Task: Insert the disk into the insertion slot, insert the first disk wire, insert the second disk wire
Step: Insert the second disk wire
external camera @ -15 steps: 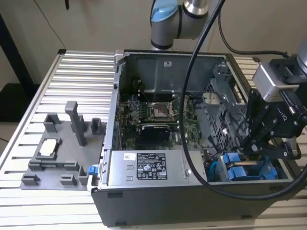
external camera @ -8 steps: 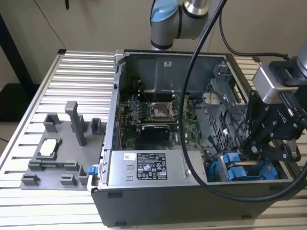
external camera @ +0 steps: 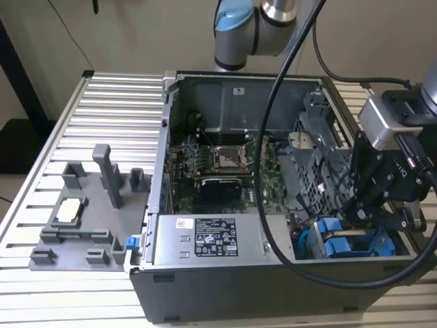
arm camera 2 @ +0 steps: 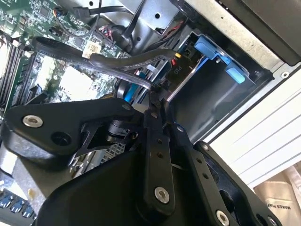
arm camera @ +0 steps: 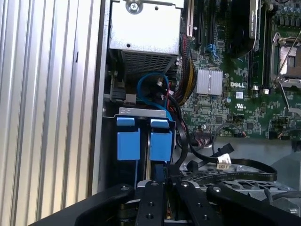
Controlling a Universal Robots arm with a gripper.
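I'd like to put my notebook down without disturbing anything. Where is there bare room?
The ribbed aluminium table is bare behind the grey plastic fixture tray, beside the open black computer case. Crowded: the blue drive carriers, where the black gripper works among cables.

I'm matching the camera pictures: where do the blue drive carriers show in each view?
Exterior view: blue drive carriers sit low at the exterior view's right, in the case's corner.
Second wrist view: the carriers sit in the bay against the case's outer wall.
First wrist view: the carriers stand side by side between case wall and board.
Shared landmark: the green motherboard.
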